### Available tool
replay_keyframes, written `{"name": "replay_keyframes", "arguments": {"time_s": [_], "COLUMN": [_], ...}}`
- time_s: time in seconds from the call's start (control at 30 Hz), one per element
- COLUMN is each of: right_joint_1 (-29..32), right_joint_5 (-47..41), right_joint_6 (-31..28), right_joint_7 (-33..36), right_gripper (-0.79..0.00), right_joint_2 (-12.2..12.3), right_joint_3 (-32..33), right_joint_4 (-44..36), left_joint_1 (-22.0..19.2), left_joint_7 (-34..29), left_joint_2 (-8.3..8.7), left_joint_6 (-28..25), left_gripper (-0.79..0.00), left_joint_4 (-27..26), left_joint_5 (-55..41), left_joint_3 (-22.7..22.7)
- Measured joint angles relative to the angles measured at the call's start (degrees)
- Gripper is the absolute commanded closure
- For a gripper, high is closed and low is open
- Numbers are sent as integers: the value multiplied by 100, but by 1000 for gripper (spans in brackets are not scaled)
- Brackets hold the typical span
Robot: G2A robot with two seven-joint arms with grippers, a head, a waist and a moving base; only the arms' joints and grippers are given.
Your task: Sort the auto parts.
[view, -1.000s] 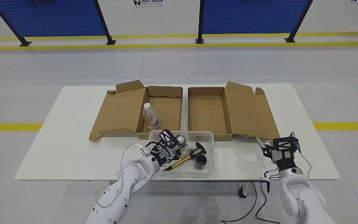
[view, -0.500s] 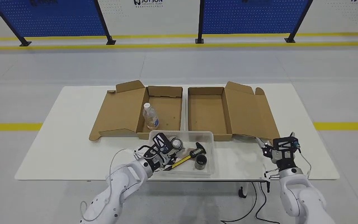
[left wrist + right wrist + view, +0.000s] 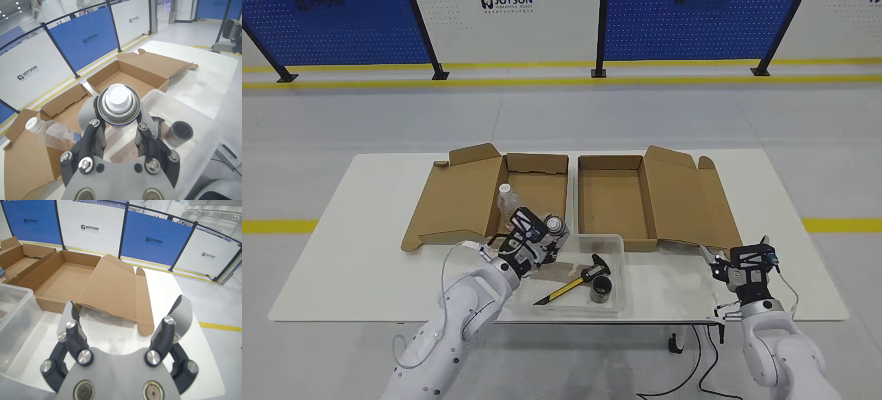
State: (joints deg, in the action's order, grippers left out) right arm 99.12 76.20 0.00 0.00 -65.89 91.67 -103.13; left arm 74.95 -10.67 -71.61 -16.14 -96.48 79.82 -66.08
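My left gripper (image 3: pixel 118 115) (image 3: pixel 542 235) is shut on a spray can (image 3: pixel 119 107) (image 3: pixel 553 228) with a white cap, held above the near edge of the left cardboard box (image 3: pixel 542 190), at the clear plastic bin's (image 3: pixel 610 240) far left corner. A clear plastic bottle (image 3: pixel 510 208) (image 3: pixel 54 133) lies in that left box. In the bin lie a yellow-and-black caliper (image 3: pixel 572 283) and a dark metal cylinder (image 3: pixel 600 288) (image 3: pixel 179 133). The right cardboard box (image 3: pixel 612 200) (image 3: pixel 62 275) holds nothing. My right gripper (image 3: pixel 125 311) (image 3: pixel 747 262) is open over the table's near right corner.
Both boxes have their lids folded flat outward, the right lid (image 3: pixel 687 200) lying near my right gripper. The white table (image 3: pixel 372 220) has bare room at its left and right side. Blue and white barrier panels stand behind it.
My left gripper has lifted the spray can out of the bin and carried it away from the robot toward the left box. The right arm has kept still.
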Motion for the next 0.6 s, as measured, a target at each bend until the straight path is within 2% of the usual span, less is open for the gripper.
{"name": "replay_keyframes", "arguments": {"time_s": [0.33,0.6], "right_joint_1": [0,0], "right_joint_5": [0,0], "right_joint_6": [0,0], "right_joint_7": [0,0], "right_gripper": [-785,-785], "right_joint_2": [0,0], "right_joint_3": [0,0], "right_joint_4": [0,0], "left_joint_1": [-983,-1593], "left_joint_7": [-169,-278], "left_joint_2": [-226,-379], "left_joint_6": [632,922], "left_gripper": [0,0], "left_joint_4": [1192,2215], "left_joint_5": [-10,-67], "left_joint_3": [613,852]}}
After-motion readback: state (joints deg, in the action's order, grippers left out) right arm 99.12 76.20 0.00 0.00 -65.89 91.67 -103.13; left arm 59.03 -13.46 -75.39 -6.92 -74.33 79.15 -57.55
